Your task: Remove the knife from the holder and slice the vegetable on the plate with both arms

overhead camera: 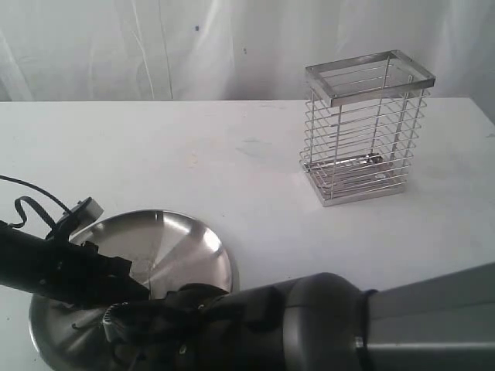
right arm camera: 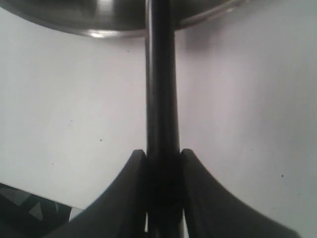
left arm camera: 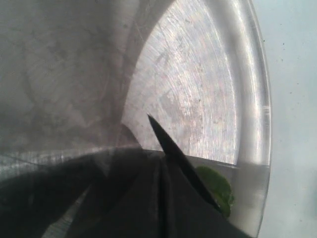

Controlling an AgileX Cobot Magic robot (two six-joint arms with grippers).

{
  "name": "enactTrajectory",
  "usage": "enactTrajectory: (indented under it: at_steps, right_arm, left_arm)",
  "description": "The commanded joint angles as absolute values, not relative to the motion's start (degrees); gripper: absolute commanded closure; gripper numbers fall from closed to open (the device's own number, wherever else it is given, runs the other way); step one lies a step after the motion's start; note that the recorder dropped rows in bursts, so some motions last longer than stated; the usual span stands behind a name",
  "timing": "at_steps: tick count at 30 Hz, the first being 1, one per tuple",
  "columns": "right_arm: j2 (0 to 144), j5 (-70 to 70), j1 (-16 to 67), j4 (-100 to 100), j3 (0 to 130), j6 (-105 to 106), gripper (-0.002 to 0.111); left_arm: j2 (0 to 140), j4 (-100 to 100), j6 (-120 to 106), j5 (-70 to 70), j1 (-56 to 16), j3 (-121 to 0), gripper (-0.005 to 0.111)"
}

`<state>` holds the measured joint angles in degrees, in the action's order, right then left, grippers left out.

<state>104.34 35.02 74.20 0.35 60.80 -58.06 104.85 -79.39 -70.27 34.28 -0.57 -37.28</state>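
Here the right hand has its two dark fingers pressed against either side of the knife, gripping the black handle so that it runs straight out toward the plate, whose shiny rim lies just beyond on the white desk. In the left wrist view the knife's dark pointed blade slants over the plate's bright floor, its tip above bare steel, and the green vegetable lies close beside the blade near the raised rim, partly hidden by dark shapes. The left hand's own fingers cannot be made out there, but it is nearly closed; I cannot tell whether it touches the vegetable. In the exterior view the plate sits near the front left corner of the desk, with both black arms crowded over its front part. The wire holder stands upright toward the back right of the desk, well apart from the plate.
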Motion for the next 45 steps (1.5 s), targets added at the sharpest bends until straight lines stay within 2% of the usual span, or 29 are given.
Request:
enactTrajectory:
  at_steps: [1,12,16,29,35,45]
  right_arm:
    - [103.89,38.34,74.20,2.19,60.59,-56.43,0.108]
    - [104.39,40.17,74.20,7.53,60.59,-51.90,0.108]
    - [104.39,38.42,74.20,7.69,60.59,-51.60,0.108]
    - [104.60,35.66,74.20,7.80,60.59,-51.60,0.108]
    - [106.06,35.70,74.20,7.92,60.59,-52.57,0.108]
    - [106.72,35.72,74.20,8.11,60.59,-53.67,0.108]
  left_arm:
    - [105.70,-79.50,-70.34,32.59,-0.67,-36.80,0.107]
    - [105.70,-80.04,-70.34,33.15,-0.67,-36.80,0.107]
    - [105.31,-82.21,-70.50,38.01,-0.67,-37.23,0.107]
    - [93.92,-81.08,-70.26,35.32,-0.67,-38.45,0.107]
    - [93.25,-80.58,-71.72,41.80,-0.67,-38.45,0.107]
    - [93.25,-79.32,-71.88,41.38,-0.67,-36.02,0.107]
